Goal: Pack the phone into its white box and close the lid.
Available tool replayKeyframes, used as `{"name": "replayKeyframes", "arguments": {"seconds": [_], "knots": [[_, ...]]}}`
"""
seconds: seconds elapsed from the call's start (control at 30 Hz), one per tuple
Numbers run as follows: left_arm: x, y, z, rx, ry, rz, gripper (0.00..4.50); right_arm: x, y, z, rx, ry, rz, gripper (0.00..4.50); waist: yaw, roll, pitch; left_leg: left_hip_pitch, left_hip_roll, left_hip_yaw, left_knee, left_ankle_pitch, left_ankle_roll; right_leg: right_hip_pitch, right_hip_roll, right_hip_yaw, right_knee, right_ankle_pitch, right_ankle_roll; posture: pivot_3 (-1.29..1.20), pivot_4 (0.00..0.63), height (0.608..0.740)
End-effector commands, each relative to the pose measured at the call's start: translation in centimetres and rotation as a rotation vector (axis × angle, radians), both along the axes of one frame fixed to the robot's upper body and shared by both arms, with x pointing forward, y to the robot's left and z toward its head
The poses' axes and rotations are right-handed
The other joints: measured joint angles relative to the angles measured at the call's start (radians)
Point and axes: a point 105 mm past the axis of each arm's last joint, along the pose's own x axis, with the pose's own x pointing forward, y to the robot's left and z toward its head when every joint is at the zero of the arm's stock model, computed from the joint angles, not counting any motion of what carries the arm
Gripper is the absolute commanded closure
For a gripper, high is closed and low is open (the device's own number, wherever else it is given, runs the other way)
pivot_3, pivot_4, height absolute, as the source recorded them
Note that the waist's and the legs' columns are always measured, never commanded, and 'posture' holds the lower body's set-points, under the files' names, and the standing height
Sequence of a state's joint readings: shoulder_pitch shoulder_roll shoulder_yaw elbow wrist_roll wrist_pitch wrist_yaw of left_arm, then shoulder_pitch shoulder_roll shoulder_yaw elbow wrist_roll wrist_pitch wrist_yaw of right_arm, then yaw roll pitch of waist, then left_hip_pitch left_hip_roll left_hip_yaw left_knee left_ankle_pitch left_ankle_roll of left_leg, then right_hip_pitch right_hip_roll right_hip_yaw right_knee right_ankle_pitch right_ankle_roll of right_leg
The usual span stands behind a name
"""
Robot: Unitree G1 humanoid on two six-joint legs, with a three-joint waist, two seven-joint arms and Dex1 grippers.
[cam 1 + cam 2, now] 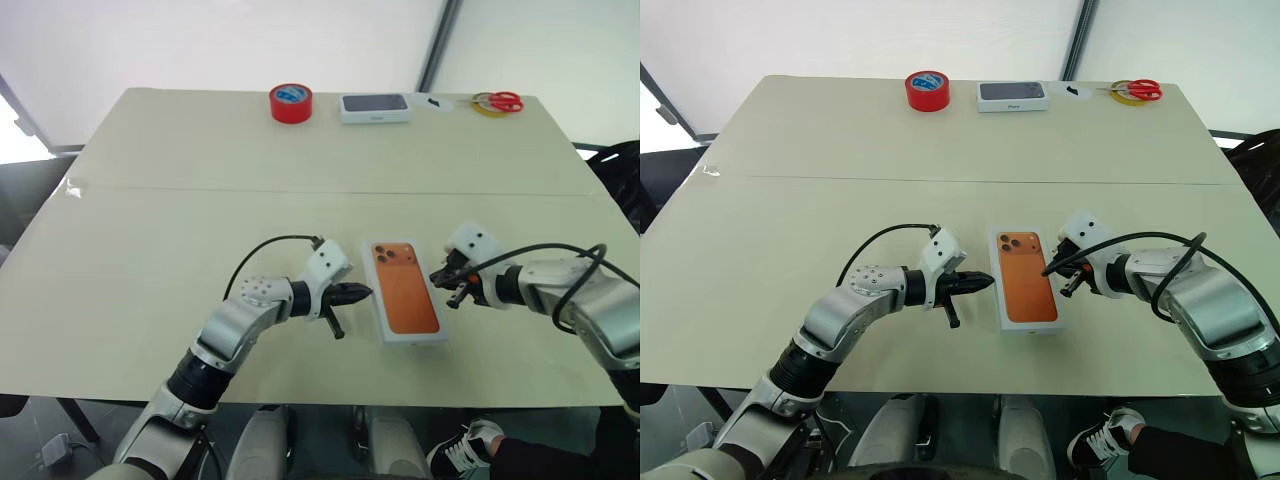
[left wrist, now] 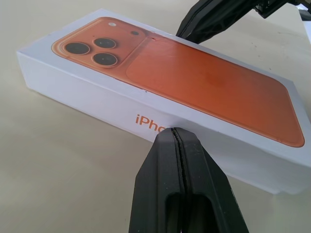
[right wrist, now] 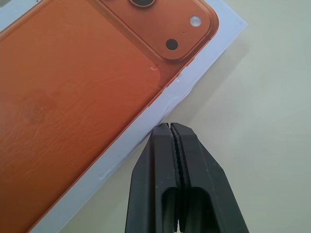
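White box (image 1: 407, 292) sits lidded, contents hidden; both arms' jaws pressed together, empty, flanking it.

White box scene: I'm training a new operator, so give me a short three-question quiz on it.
1. True or false: the white box is closed, its lid on.
2. What lies beside the red tape roll? A a phone box; B a cup; C a book.
3. Fill in: the left gripper and the right gripper are both ____.
Key: 1 true; 2 A; 3 shut.
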State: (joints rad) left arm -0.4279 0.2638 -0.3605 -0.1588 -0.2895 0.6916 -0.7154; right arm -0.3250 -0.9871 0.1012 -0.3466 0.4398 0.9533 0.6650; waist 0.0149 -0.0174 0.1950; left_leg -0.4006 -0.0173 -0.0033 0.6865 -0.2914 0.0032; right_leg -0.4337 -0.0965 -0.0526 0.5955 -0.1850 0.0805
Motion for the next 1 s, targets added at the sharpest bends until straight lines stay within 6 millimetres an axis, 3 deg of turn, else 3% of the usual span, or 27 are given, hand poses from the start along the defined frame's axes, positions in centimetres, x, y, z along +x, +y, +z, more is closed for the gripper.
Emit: {"name": "replayKeyframes", "arguments": {"seconds": [0.03,0.13,0.27,0.47,0.7,0.77,1.0], "knots": [[0.7,2.2,0.9,-0.023,-0.029,0.079,4.5,0.6,-1.3,2.8,0.001,-0.132,0.015,4.46,-0.001,0.0,0.0,0.0,0.0,0.0,0.0,0.0,0.0,0.0,0.0,0.0,0.0,0.0,0.0,0.0,0.15,0.738],[1.1,4.2,0.9,-0.017,-0.035,0.14,4.5,0.3,-1.3,3.7,0.031,-0.166,0.065,4.46,-0.003,0.0,0.0,0.001,0.0,0.0,0.0,0.0,0.0,0.0,0.0,0.0,0.001,0.0,0.0,0.0,0.15,0.738],[1.4,7.2,1.5,-0.02,-0.066,0.224,4.5,-1.3,1.0,4.3,0.135,-0.144,0.195,4.46,-0.001,0.0,0.0,0.002,0.002,0.0,0.0,0.0,0.0,0.001,0.001,0.0,0.001,0.0,0.0,0.0,0.15,0.738],[0.6,10.4,4.1,-0.113,-0.13,0.293,4.5,-3.0,3.6,1.5,0.186,-0.045,0.279,4.46,-0.001,0.0,0.0,0.003,0.002,0.0,0.0,0.0,0.0,0.002,0.001,0.0,0.0,0.0,0.0,0.0,0.15,0.738],[-0.3,12.9,4.0,-0.064,-0.152,0.358,4.5,-3.1,3.8,-0.9,0.12,0.012,0.286,4.46,-0.001,0.0,0.0,0.006,0.001,0.0,0.0,0.0,0.0,0.005,0.0,0.0,0.0,-0.002,-0.003,0.0,0.15,0.738],[-0.4,13.7,4.1,-0.056,-0.159,0.392,4.5,-2.6,3.7,-0.5,0.114,-0.014,0.292,4.46,-0.001,0.0,0.0,0.007,0.001,0.0,0.0,0.0,0.0,0.005,0.0,0.0,0.0,-0.002,-0.003,0.0,0.15,0.738],[-1.2,17.5,4.7,-0.062,-0.18,0.51,4.5,0.8,3.8,4.2,0.3,-0.228,0.194,4.46,-0.003,0.0,0.0,0.008,0.002,0.001,-0.001,0.0,0.0,0.005,0.001,0.0,0.0,-0.002,-0.003,0.0,0.15,0.738]]}}
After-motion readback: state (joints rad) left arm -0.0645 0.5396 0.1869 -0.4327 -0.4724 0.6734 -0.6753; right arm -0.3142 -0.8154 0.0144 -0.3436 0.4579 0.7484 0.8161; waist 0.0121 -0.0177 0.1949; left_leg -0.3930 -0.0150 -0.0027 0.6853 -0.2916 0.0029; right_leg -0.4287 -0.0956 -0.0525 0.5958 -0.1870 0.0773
